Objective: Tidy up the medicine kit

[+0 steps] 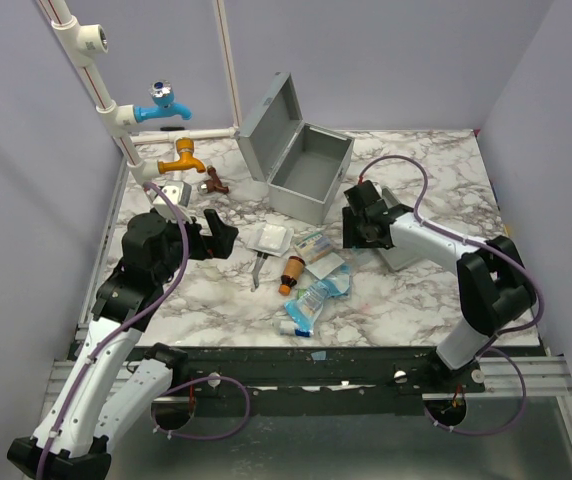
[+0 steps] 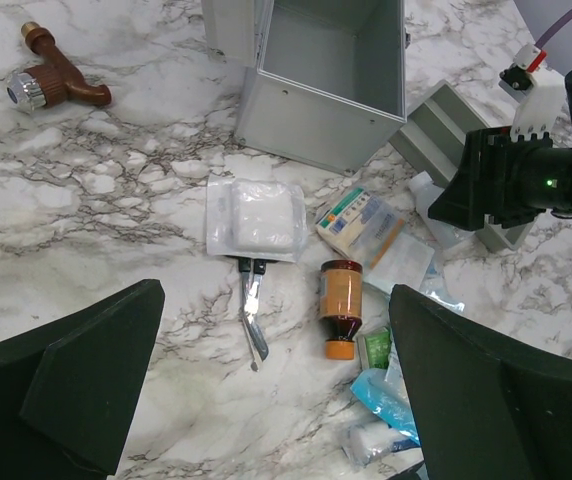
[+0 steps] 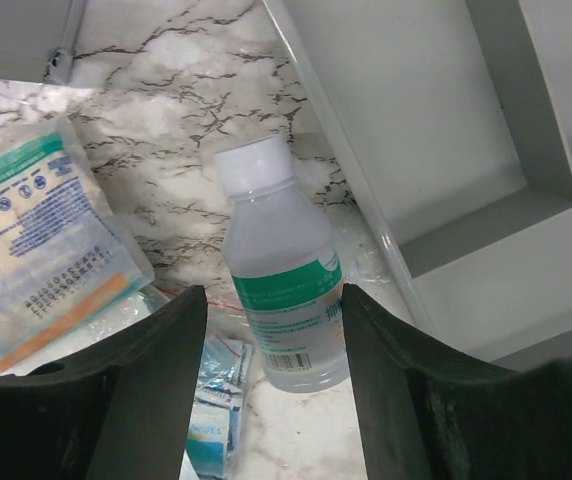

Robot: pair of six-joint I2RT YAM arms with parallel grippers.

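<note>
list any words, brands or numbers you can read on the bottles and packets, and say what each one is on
Nothing reads as actual words or numbers.
clear bottle: green-banded label with a barcode, print too blurred.
flat packet: rows of blue print and small icons, too blurred.
small carton: print too small.
amber bottle: label too small to read.

Pale lavender walls (image 1: 386, 60) enclose a white marble-patterned table (image 1: 426, 300) (grey veins throughout), evenly lit.

An open grey box (image 1: 311, 170) stands upper centre, lid tilted back. Packets (image 1: 318, 268) and a brown bottle (image 1: 292, 272) litter the marble table (image 1: 416, 305) mid-frame, between the left gripper (image 1: 224, 235) and right gripper (image 1: 356, 235).
</note>
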